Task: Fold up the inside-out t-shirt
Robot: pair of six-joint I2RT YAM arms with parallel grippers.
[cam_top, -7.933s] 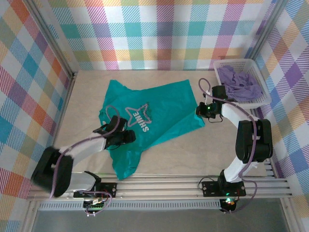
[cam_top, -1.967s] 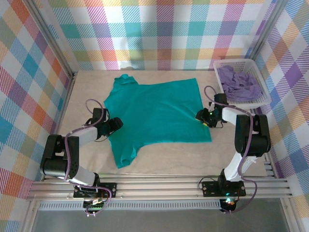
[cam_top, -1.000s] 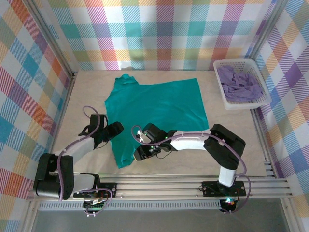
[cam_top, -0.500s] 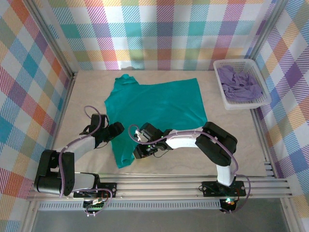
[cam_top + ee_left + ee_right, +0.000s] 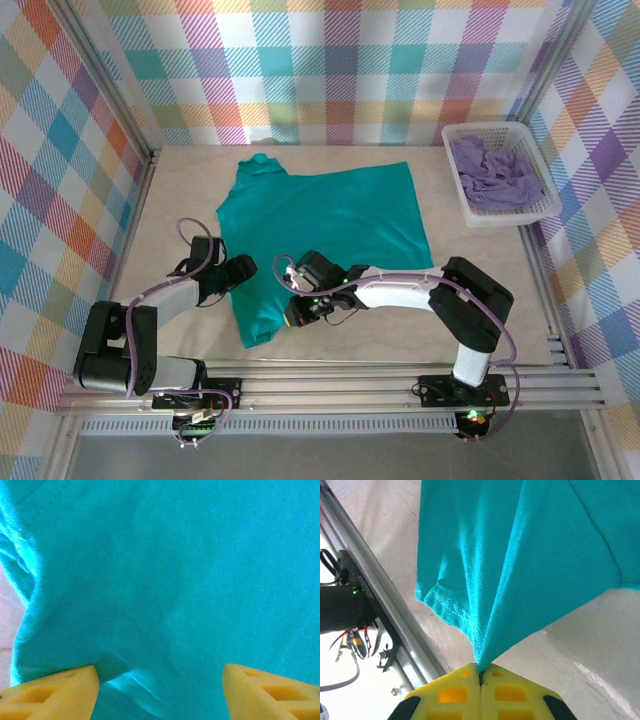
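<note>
Closed within the last half-second, the right gripper now pinches the near sleeve's hem on the inside-out t-shirt, which lies spread flat mid-table. Still being straightened for a first fold. Left gripper hangs part-open over the shirt's left edge, holding nothing. Print and tag cannot be made out.

From here I see the t-shirt as soft matt knit cloth, the worktop smooth with a dull sheen, the right pincer matt yellow plastic, the rails bare metal and the basket white plastic.
</note>
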